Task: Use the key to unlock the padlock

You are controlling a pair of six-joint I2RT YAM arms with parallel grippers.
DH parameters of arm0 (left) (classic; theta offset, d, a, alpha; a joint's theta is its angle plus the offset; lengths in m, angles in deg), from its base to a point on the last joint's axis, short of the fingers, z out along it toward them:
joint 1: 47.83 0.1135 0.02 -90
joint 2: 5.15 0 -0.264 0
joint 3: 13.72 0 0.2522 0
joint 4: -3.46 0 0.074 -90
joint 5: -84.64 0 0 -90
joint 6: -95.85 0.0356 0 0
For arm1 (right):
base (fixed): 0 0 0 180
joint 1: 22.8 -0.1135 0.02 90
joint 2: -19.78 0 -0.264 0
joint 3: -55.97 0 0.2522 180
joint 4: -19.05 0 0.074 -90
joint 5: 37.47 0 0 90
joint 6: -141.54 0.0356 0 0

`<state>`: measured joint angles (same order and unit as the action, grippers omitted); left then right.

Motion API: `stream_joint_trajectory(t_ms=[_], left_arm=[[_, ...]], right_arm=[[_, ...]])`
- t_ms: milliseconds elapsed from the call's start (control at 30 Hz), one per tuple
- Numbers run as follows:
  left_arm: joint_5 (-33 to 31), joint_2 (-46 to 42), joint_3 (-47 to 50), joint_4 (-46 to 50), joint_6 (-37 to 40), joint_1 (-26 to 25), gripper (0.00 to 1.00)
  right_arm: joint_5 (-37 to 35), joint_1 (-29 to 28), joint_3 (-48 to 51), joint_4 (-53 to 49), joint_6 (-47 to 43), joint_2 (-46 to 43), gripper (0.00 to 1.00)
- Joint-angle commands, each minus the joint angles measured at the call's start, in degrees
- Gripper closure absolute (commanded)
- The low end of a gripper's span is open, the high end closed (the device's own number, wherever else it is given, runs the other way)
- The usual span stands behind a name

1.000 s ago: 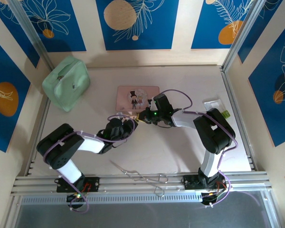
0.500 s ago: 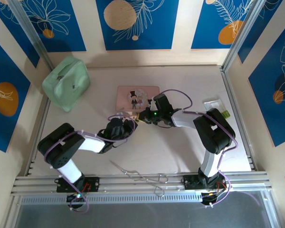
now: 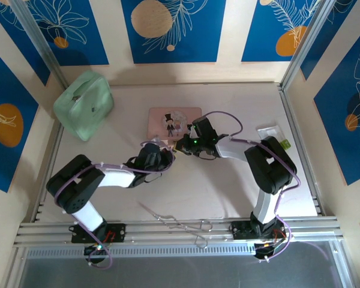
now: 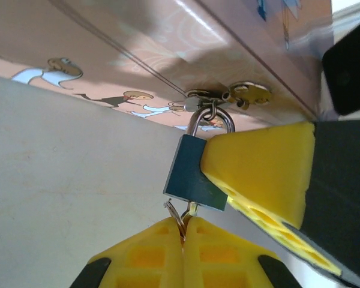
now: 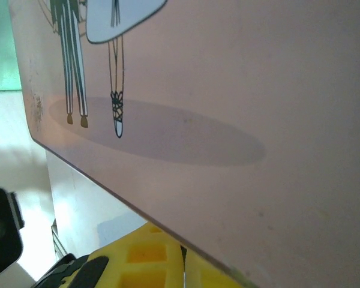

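Left pincer (image 4: 183, 231): I see it clamped on the key (image 4: 181, 215), both yellow fingers pressed together.
Key: tip meets the padlock (image 4: 189, 174) underside.
Padlock: hangs by its shackle from the pink box (image 4: 138, 42) latch, between the 2 pincers.
Right pincer (image 3: 179, 146): closed beside the padlock body; I see 1 finger (image 4: 258, 168) against its side.

Padlock (image 4: 189, 174) body has a matt dark-blue finish, and its shackle (image 4: 191, 125) is shiny bare metal. The left gripper's fingers (image 4: 150, 258) look like matt yellow plastic. Pink box (image 5: 240, 78) lid is smooth with a slight sheen, tabletop (image 4: 60, 180) matt.
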<state>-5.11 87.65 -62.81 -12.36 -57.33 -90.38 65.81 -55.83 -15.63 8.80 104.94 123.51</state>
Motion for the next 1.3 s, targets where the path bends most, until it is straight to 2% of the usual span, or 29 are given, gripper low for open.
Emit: stream_joint_trajectory(t_ms=[0, 167, 333, 600, 700, 800, 900, 933, 1000, 1100, 1267], left_arm=[[-4.09, -1.3, -4.39, 8.15, 12.04, -1.53, 1.0], [-11.17, 0.54, -8.9, 15.54, 25.25, -5.97, 1.0], [-21.96, 3.12, -13.81, 22.93, 34.01, -12.6, 1.0], [-29.93, 3.71, -13.97, 26.43, 35.58, -17.37, 1.0], [-31.03, 3.37, -13.98, 27.21, 37.41, -18.02, 1.0], [-30.06, 2.93, -14.5, 28.72, 36.08, -18.1, 1.0], [-30.06, 1.22, -15.21, 32.11, 32.44, -18.09, 0.54], [-30.14, -0.08, -15.08, 33.15, 31.31, -18.02, 0.46], [-30.08, -2.94, -14.85, 36.01, 28.89, -17.39, 0.41], [-27.92, -8.29, -14.06, 42.66, 22.38, -14.37, 0.41], [-18.28, -18.9, -8.97, 45.18, 15.85, -6.58, 0.44]], right_arm=[[4.31, -3.5, -0.56, -13.16, 3.78, 3.3, 1.0], [0.15, -4.27, -5.61, -24.68, 1.57, 5.81, 1.0], [-0.38, -4.39, -6.5, -29.16, 1.2, 6.96, 1.0], [-1.1, -7.92, -2.03, -27.24, 2.99, 8.35, 1.0], [-0.84, -8.1, 0.05, -25.76, 3.68, 8.31, 1.0], [-0.28, -7.46, 2.47, -22.13, 4.34, 6.88, 1.0], [0.05, -5.35, 4.78, -17.49, 4.47, 4.26, 1.0], [0.1, -4.57, 5.16, -16.57, 4.01, 3.44, 1.0], [-0.18, -3.43, 4.98, -15.93, 2.57, 2.21, 1.0], [-0.9, -2.58, 3.7, -16.6, -0.25, 1.06, 1.0], [-1.5, -2.38, 2.43, -17.94, -3.92, 0.25, 1.0]])
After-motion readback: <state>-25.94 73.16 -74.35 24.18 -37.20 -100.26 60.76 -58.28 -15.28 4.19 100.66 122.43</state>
